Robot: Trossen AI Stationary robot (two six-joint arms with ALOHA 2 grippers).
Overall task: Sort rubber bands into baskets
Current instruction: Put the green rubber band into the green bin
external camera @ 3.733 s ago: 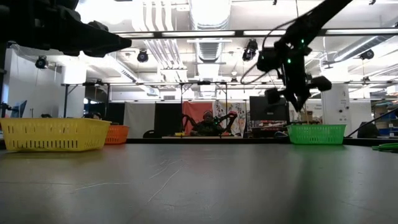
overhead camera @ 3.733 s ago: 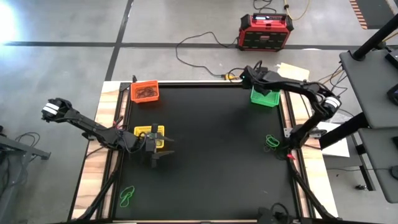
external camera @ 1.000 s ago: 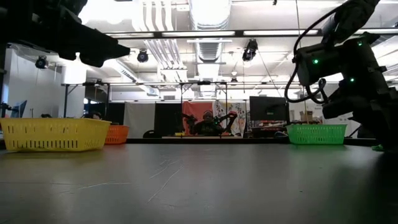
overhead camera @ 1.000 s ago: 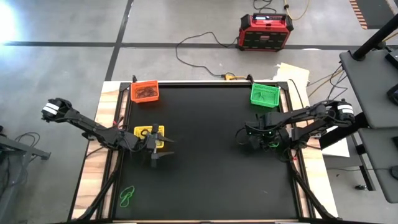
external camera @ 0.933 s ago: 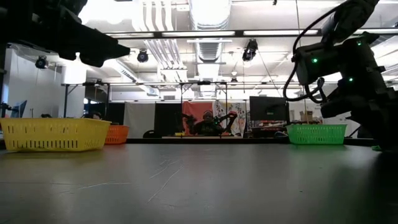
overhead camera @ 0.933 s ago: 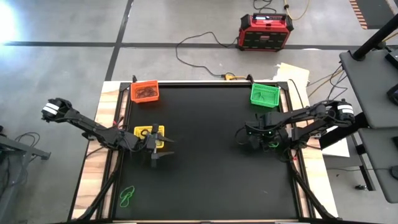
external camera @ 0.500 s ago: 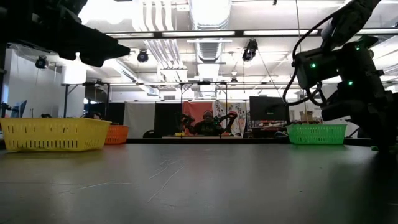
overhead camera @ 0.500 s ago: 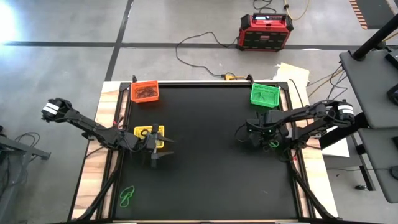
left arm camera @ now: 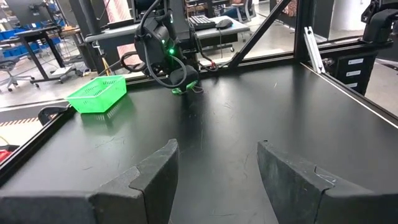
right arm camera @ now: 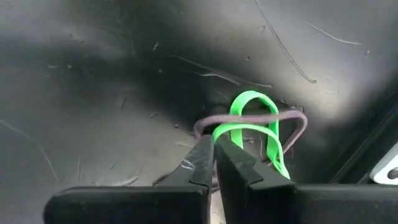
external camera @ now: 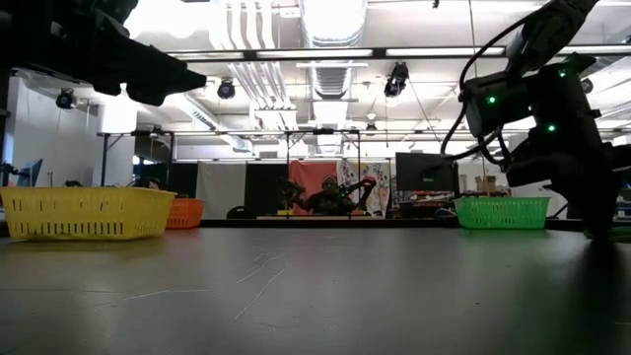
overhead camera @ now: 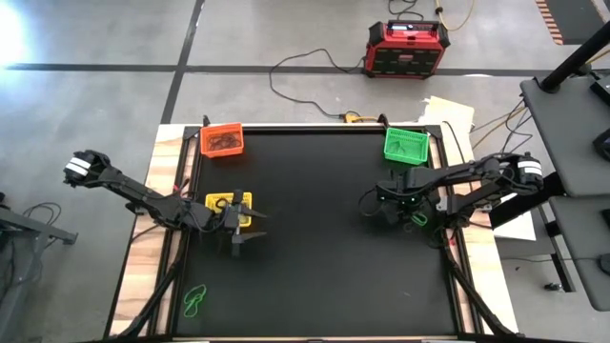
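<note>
Right wrist view: jaws pressed together on green rubber band
Lower right of frame, on desk; right gripper nearest, left gripper spread.

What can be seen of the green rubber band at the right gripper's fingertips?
The green rubber band is a thin, bright green elastic loop, bent into an arch. It lies on the black table near its right edge, below the green basket in the high view, crossing a dull purplish band. The right gripper is shut, its fingertips meeting at the loop's lower strand; whether the strand is pinched cannot be told.
</note>
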